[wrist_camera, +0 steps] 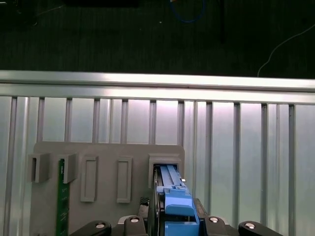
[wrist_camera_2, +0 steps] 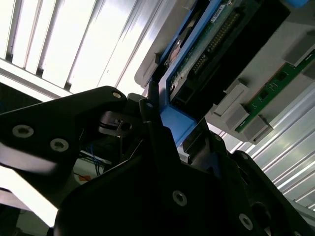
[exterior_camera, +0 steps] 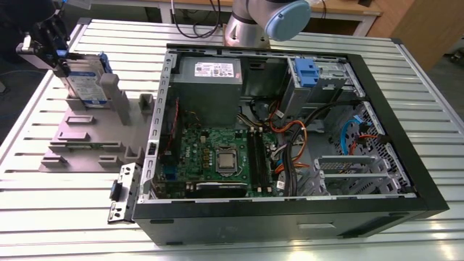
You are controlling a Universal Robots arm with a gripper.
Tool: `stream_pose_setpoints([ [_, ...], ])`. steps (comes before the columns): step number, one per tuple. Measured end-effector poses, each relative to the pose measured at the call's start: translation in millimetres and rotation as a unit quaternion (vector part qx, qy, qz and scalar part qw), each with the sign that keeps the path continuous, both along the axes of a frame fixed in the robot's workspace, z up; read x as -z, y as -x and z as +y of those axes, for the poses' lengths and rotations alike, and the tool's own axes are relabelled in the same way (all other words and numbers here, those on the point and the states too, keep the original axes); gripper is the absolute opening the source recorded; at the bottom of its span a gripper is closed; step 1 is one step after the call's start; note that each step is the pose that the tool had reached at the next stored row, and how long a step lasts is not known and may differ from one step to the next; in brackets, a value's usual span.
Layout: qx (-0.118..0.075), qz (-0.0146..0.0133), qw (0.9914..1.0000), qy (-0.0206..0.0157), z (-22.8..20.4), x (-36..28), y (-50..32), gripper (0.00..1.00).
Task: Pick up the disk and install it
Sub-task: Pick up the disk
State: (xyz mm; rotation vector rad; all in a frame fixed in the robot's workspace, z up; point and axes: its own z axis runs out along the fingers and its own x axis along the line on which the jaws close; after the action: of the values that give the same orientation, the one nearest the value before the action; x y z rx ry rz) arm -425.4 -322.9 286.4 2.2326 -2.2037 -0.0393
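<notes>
The disk [exterior_camera: 83, 81] stands on edge in a slot at the back of the grey holder block [exterior_camera: 80, 136], at the exterior view's left. It is silver with a white-and-blue label and blue side rails. My gripper [exterior_camera: 56, 51] reaches it from above and is shut on its upper end. In the first wrist view the blue rail of the disk [wrist_camera: 173, 196] runs from between the fingers down into the holder's slot [wrist_camera: 165, 162]. The second wrist view shows the dark fingers [wrist_camera_2: 152, 123] pressed against the blue rail, with the disk's green circuit board [wrist_camera_2: 211, 34] beyond.
An open computer case [exterior_camera: 406, 179] lies in the middle of the slatted metal table [exterior_camera: 58, 217]. Inside are a motherboard [exterior_camera: 217, 157], a grey power-supply box [exterior_camera: 210, 70], cables and a drive bay with a blue latch [exterior_camera: 305, 73]. A green memory stick [wrist_camera: 61, 196] stands in the holder.
</notes>
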Motion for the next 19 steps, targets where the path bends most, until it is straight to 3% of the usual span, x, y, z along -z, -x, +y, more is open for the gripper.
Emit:
stream_pose_setpoints([
  [19,0.000,0.0001,1.00000,0.0012,0.0,0.1,-0.7,0.43],
])
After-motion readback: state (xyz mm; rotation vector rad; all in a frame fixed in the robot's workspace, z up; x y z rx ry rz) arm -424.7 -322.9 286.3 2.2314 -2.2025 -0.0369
